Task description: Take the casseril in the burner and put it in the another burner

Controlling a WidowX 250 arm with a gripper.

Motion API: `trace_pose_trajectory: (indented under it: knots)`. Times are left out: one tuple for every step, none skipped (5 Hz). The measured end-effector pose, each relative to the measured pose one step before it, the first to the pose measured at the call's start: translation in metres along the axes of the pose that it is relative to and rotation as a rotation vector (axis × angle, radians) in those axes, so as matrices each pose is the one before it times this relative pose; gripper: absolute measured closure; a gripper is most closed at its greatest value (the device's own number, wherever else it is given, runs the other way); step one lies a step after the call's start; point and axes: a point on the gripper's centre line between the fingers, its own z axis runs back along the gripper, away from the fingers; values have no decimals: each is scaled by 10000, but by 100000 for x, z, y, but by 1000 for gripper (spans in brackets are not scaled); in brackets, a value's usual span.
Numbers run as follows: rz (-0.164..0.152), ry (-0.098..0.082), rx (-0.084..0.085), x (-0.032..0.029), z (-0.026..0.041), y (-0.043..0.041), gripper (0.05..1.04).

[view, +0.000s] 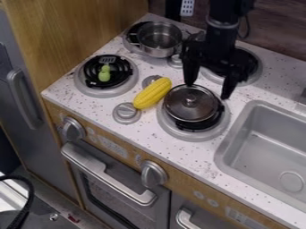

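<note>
The black gripper [208,91] hangs down over the front right burner [190,133], its fingers spread apart and open. Just below and to the left of it, a round dark lid [191,107] with a metal knob lies on that burner; whether a casserole is under it I cannot tell. An open silver metal pot [159,40] stands on the back left burner. The back right burner [256,74] is partly hidden behind the gripper. A small green toy [104,74] rests on the front left burner [99,92].
A yellow corn cob [152,93] lies between the two front burners, close to the lid's left side. Round grey knobs [126,112] stand on the counter [161,143]. On the right is a grey sink [263,156] with a raised rim, and a wooden wall rises at the left.
</note>
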Motion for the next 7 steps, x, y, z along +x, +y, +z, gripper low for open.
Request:
trace_pose_trajectory:
  knots:
    - [118, -149, -47, 1778, -582, 2126, 85]
    - [-661, -437, -164, 2711, -538, 1401, 85]
    - [-274, -515, 116, 2998, -1026, 2837, 85]
    - [-188, -650, -15, 3051, -1284, 2673, 85]
    - [-192, -215, 191, 1762, -1582, 2390, 85]
    - [510, 41, 134, 35, -1534, 2824, 85]
    - [374, 266, 64, -486, -1584, 1817, 85]
